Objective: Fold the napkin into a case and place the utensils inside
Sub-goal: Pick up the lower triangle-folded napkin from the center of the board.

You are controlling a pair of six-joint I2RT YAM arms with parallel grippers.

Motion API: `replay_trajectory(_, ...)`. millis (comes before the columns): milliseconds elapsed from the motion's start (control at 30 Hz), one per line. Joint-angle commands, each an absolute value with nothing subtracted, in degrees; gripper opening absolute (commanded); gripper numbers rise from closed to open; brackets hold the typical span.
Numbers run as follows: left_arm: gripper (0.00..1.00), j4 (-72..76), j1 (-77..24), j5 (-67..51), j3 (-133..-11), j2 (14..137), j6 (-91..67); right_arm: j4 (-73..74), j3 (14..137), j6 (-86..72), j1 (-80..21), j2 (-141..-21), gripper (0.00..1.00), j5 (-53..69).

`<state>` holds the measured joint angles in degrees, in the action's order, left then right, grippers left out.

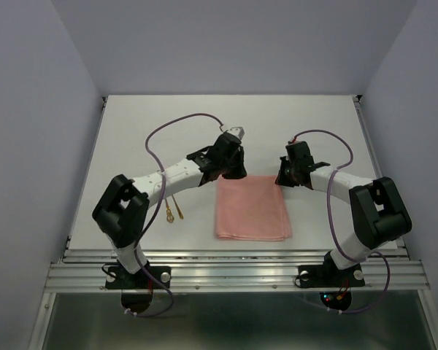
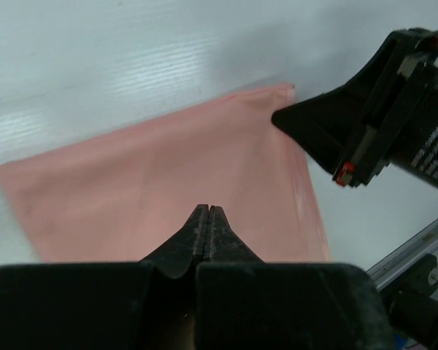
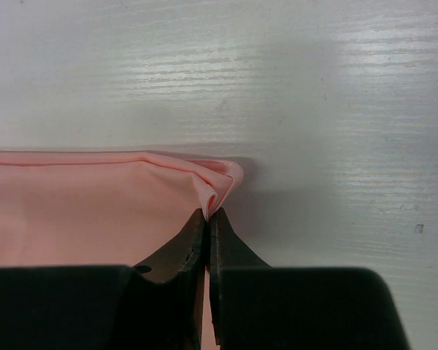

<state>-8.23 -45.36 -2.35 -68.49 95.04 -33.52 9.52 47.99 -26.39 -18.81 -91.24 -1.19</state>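
The salmon-pink napkin (image 1: 252, 208) lies folded into a rectangle in the middle of the white table (image 1: 131, 131). In the right wrist view my right gripper (image 3: 208, 213) is shut on the napkin's (image 3: 80, 204) far right corner, and the hem bunches up between the tips. My left gripper (image 2: 206, 209) is shut well above the napkin, near the middle of its far edge; no cloth shows between its tips. From above, only the right gripper (image 1: 280, 179) stands at a far corner. Two gold utensils (image 1: 172, 214) lie left of the napkin, under the left arm.
An aluminium rail (image 1: 233, 270) runs along the table's near edge, where both arm bases are bolted. Purple cables (image 1: 182, 120) loop above each arm. Grey walls close in the table on the left, right and far sides.
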Motion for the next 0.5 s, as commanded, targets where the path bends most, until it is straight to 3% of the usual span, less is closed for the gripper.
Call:
replay_trajectory(0, 0.0, -1.7, -45.6, -8.6, -75.0, 102.9, -33.1, 7.6, 49.8, -26.0, -18.5, -91.1, 0.01, -0.5)
replay_trajectory(200, 0.0, -1.5, -45.6, -12.1, -88.1, 117.8, -36.3, 7.5, 49.9, -26.5, -18.5, -91.3, 0.01, 1.6)
replay_trajectory(467, 0.0, -0.4, -45.7, -13.0, -91.5, 123.2, -37.4, 7.5, 50.4, -26.5, -18.5, -92.7, 0.01, 2.5)
